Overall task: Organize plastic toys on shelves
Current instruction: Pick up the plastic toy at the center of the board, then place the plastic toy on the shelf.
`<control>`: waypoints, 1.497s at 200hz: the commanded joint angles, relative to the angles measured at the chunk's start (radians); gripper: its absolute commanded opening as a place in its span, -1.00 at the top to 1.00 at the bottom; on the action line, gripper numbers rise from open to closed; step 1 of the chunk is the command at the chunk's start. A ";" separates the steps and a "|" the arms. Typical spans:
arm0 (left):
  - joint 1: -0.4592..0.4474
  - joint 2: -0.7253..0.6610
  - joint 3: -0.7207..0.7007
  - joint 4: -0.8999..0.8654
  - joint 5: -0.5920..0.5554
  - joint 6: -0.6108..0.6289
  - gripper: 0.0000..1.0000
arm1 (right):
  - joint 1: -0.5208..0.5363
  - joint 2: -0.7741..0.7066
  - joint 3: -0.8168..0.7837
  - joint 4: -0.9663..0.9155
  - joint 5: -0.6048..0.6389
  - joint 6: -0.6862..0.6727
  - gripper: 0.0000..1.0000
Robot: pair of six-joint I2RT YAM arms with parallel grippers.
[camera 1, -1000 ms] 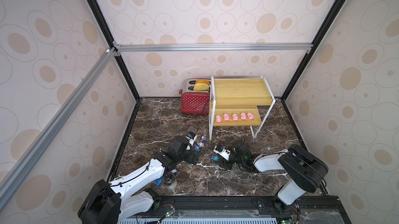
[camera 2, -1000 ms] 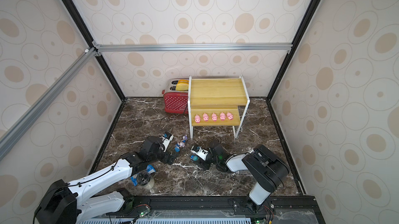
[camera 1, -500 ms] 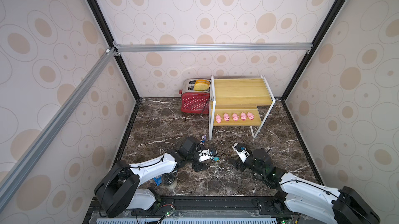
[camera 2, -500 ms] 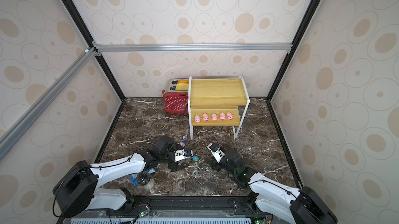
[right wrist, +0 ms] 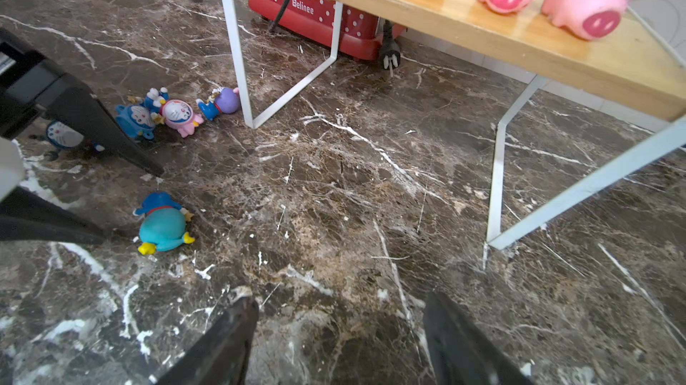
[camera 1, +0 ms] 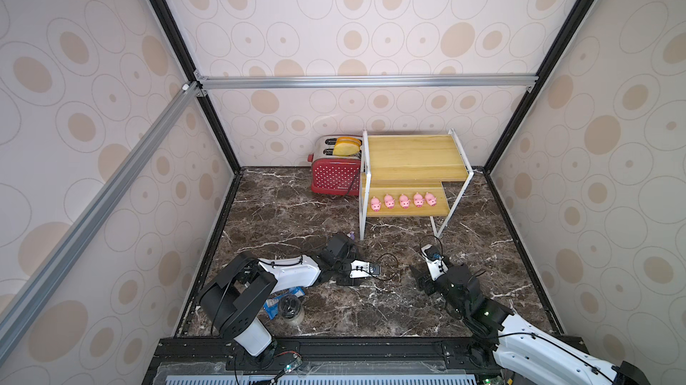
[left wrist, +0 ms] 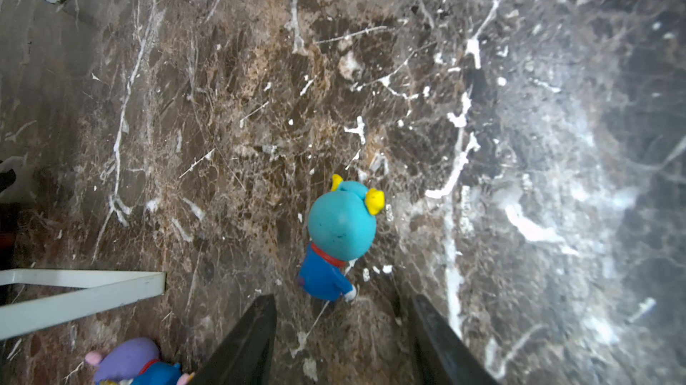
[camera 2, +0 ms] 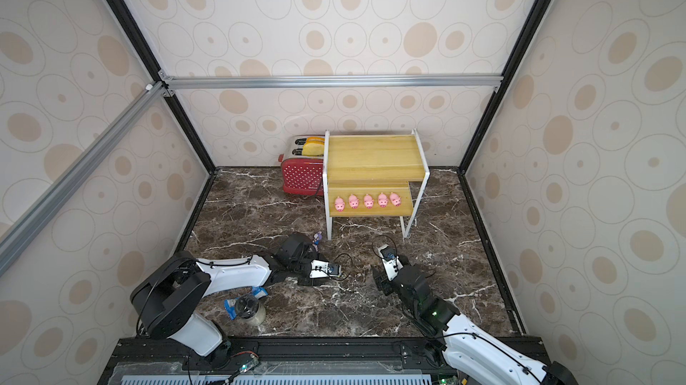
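Note:
Five pink pigs (camera 1: 402,201) (camera 2: 367,201) stand in a row on the lower board of the yellow shelves (camera 1: 412,156) (camera 2: 375,156). A teal-headed figurine (left wrist: 341,223) (right wrist: 163,223) lies on the marble just beyond the fingertips of my left gripper (left wrist: 341,301) (camera 1: 356,275), which is open and holds nothing. Several more figurines (right wrist: 178,112) lie in a cluster by the shelves' front left leg; a purple-hatted one (left wrist: 126,361) (camera 1: 350,234) is nearest it. My right gripper (right wrist: 339,301) (camera 1: 421,279) stands open and empty over bare floor to the right.
A red polka-dot toaster (camera 1: 336,175) (right wrist: 315,19) sits to the left of the shelves, its plug (right wrist: 388,56) lying on the floor. A dark-lidded jar (camera 1: 290,307) and a blue wrapper (camera 1: 273,305) lie near the front left, by the left arm's base.
The right arm has drawn back to the right, away from the teal figurine. The left gripper has swung right to face that figurine, and its jaws have narrowed.

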 commanded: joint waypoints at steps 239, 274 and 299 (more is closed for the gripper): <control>0.109 -0.145 -0.154 0.616 0.180 -0.797 0.80 | -0.008 0.018 0.192 -0.085 -0.352 0.018 -0.54; 0.113 -0.210 -0.168 0.804 0.179 -1.022 0.79 | -0.007 0.138 0.327 -0.015 -0.528 0.163 -0.52; 0.112 -0.235 -0.149 0.857 0.212 -1.109 0.78 | -0.007 0.209 0.390 0.070 -0.579 0.231 -0.48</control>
